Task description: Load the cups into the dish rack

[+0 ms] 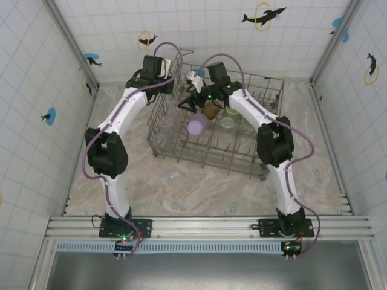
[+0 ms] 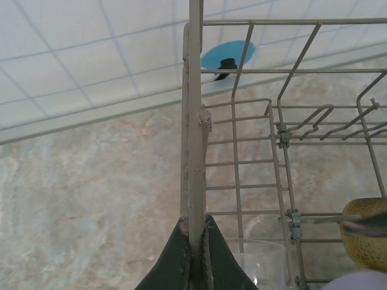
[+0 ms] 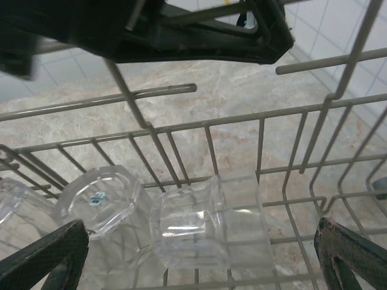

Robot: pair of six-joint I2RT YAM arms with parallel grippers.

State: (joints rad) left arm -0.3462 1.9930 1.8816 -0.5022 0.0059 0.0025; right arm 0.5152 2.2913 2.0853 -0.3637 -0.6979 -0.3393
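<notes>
The grey wire dish rack [image 1: 266,130] stands mid-table. My left gripper [image 1: 169,77] is at its far left corner, shut on an upright wire of the rack's rim [image 2: 195,151]; the fingertips [image 2: 195,232] pinch that wire. My right gripper [image 1: 188,101] hangs open inside the rack, with its fingers [image 3: 48,260] spread wide above two clear cups. One clear cup [image 3: 205,223] lies on its side and another [image 3: 103,199] is bottom up. An amber cup [image 1: 211,109], a lilac cup [image 1: 196,125] and a pale green cup [image 1: 232,112] sit in the rack.
Two more clear cups [image 1: 166,122] stand at the rack's left side, one of them by my left fingers [image 2: 260,263]. The left arm's dark wrist [image 3: 181,30] crosses above the rack wires. Tiled walls enclose the marble tabletop [image 1: 199,187] on three sides.
</notes>
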